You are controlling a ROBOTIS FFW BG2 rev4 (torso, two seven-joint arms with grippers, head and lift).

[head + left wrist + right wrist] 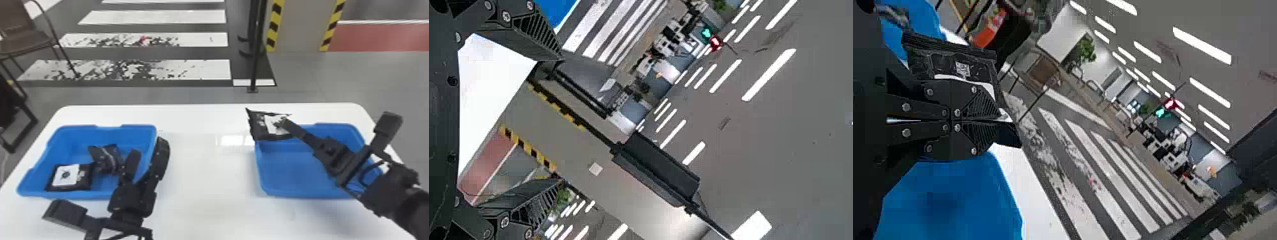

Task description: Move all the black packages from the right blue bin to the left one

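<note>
Black package (261,127), right of centre in the head view, pinched firmly by the right gripper (285,123) above the upper-left corner of the right bin (335,126); the left bin (71,140) lies leftward across the table (207,172).

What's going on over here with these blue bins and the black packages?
The robot's right claw is gripping a black package with a white label at the far left corner of the right bin. Its open left claw is at the right side of the left bin, where black packages already lie. The held package has yet to be let go.
</note>
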